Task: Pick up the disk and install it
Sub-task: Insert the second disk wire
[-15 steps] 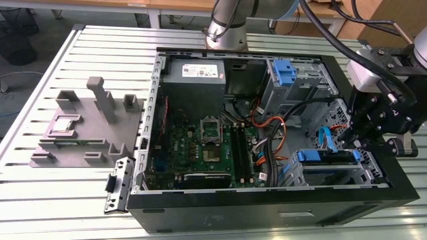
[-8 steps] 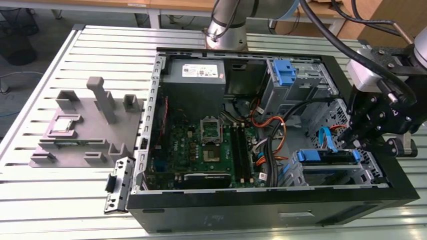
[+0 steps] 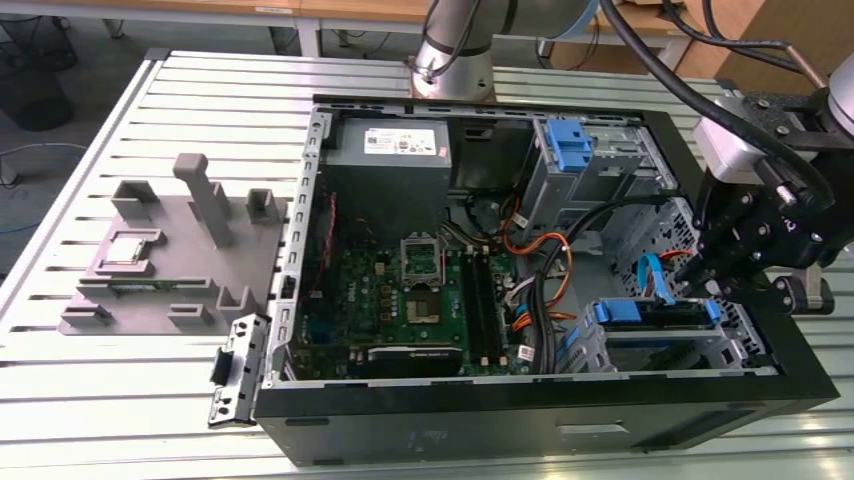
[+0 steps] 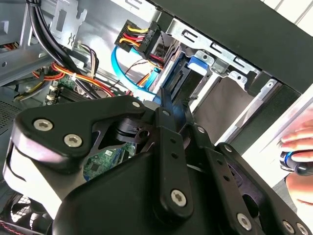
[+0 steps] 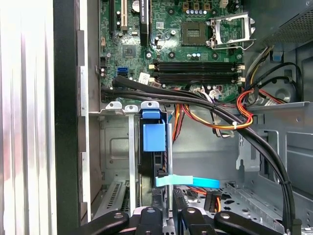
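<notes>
The disk (image 3: 650,312) sits edge-up in the drive bay at the computer case's (image 3: 534,430) near right corner, its long axis running left-right in the exterior view. The gripper (image 3: 703,268) hovers just above it; its fingers are slightly parted.

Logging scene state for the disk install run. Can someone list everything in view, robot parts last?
table: 1, silver, slatted, under everything
PC case: 1, black, side open, on the table
motherboard: 1, green, inside the case
power supply: 1, grey, case corner near the arm base
bracket: 1, blue, bay beside the power supply
disk: 1, blue-framed, in the drive bay at the exterior view's right
cables: several, orange, red, black, one blue, inside the case
fixture: 1, grey, exterior view's left of the case
chip: 1, silver, on the fixture
hand: 1, person's, outside the case
arm: 1, grey, behind the case
end effector: 1, black, just above the disk
</notes>
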